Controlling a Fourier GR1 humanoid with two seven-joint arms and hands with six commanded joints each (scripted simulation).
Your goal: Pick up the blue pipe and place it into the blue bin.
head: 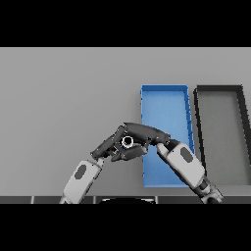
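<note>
Hands meet just left of the bin (pixel 164 100): the right hand (pixel 142 133), reaching in from the lower right across the blue bin's near left edge, has its dark fingers curled over a small round object with a pale ring and dark centre (pixel 127 142), while the left hand (pixel 109 145), coming up from the lower left, touches the same spot from the other side. Whether that ring is the pipe's open end cannot be told for certain; no blue pipe shows elsewhere on the table (pixel 63 98). Whether the left hand's fingers are closed cannot be told. The bin itself, directly beyond and beside the right hand, appears to hold nothing, and a black bin (pixel 219 89) sits further right. Judged from this, the pick-up is at most under way; carrying over the rim and releasing remain.
</note>
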